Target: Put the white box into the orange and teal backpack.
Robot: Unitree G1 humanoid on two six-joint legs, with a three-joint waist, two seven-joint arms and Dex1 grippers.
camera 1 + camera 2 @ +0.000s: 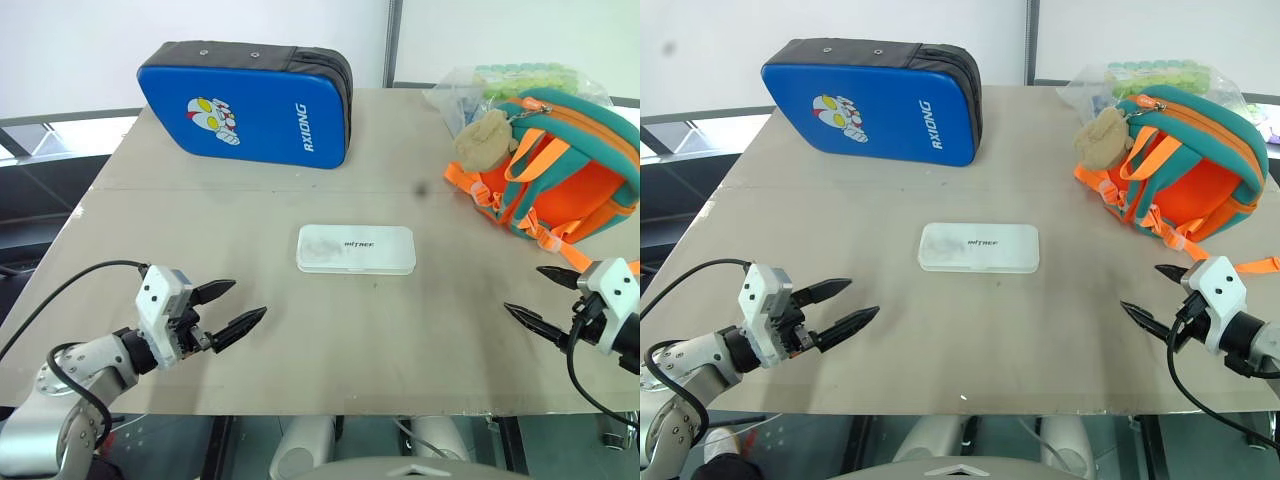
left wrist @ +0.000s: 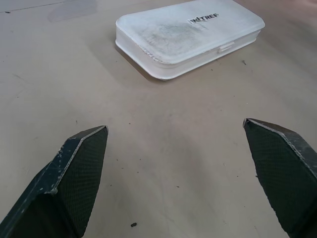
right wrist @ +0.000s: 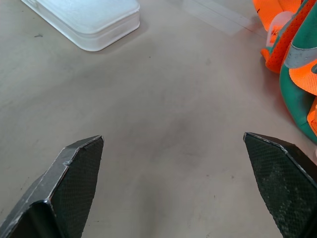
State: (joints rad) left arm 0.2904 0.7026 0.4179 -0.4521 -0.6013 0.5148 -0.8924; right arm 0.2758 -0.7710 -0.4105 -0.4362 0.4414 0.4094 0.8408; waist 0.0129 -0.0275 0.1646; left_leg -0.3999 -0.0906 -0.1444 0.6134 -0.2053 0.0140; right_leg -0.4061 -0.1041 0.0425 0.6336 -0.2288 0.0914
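**Table inventory: white box at centre, both grippers empty**

We list one white box [image 1: 356, 249], flat and elongated with rounded corners and small black lettering on its lid. It lies flat near the middle of the table [image 1: 330, 360], long side across our view, touching nothing else.

We list one orange and teal backpack [image 1: 560, 175], lying on the far right part of the table, well apart from the box. Its orange straps trail toward the near edge, and a beige plush charm [image 1: 484, 138] hangs at its left upper corner. Whether its zip is undone we cannot tell.

Behind the backpack we note a clear plastic bag [image 1: 505, 82] holding green items. At the far left stands a blue padded case [image 1: 250, 105] with a cartoon figure and white lettering, resting on its long edge.

Our left gripper [image 1: 228, 307] hovers over the near left of the table, fingers spread wide, holding nothing, pointed toward the box. Our right gripper [image 1: 540, 296] hovers at the near right, just in front of the backpack straps, likewise spread wide and empty.
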